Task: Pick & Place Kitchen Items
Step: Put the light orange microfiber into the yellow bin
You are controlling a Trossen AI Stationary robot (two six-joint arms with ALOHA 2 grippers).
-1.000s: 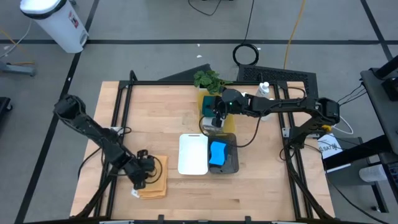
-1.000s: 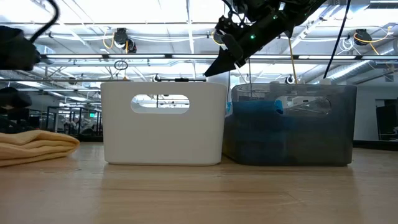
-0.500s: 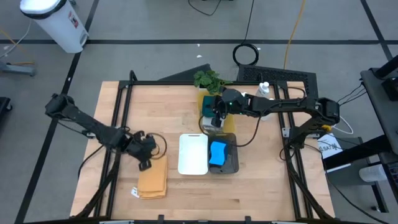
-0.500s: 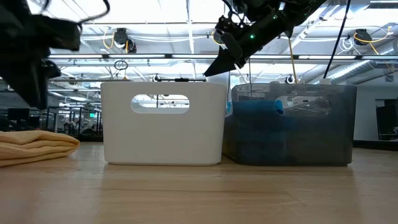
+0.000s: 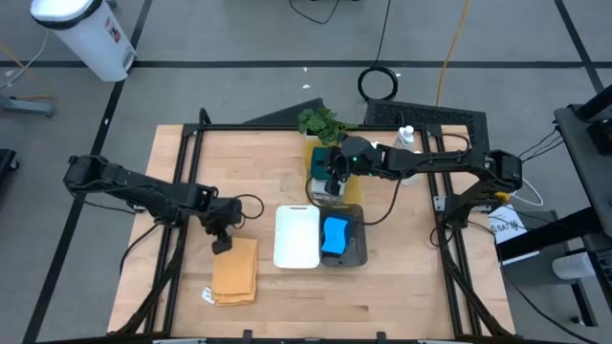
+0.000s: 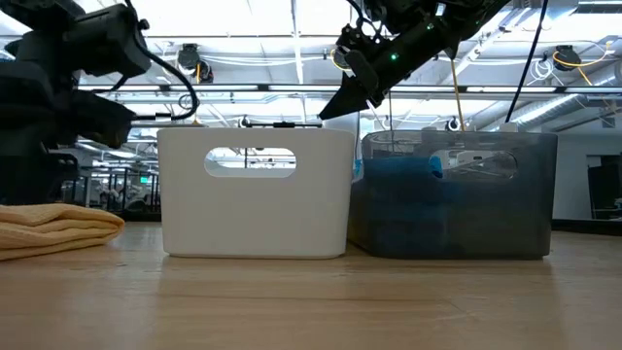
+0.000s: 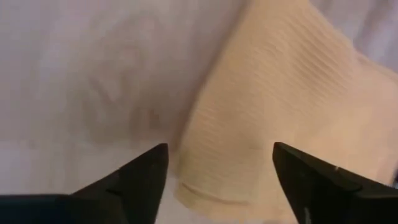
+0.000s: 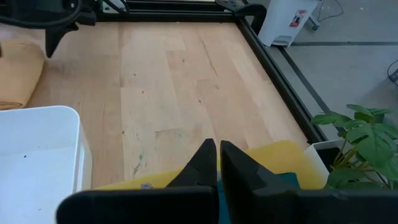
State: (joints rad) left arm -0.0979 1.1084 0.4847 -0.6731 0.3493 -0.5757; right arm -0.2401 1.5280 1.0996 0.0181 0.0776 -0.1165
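High view: the folded tan cloth [image 5: 235, 282] lies flat near the table's left front, apart from the white bin [image 5: 296, 236]. The left gripper [image 5: 221, 245] hovers at its far edge, fingers apart and empty. It looks soft and light; pinch a thick folded edge.

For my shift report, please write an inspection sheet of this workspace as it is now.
Surface: wooden table, inside a black frame.
Job's things: orange-tan cloth folded, front left; blue sponge in grey bin; white bin beside it; white bottle at far edge.
Clutter: leafy plant; yellow item under the right arm.
Grippers: left pincer open above cloth's edge, empty; right pincer shut behind the bins.
Cables: black coil on floor.
Surroundings: white floor container.
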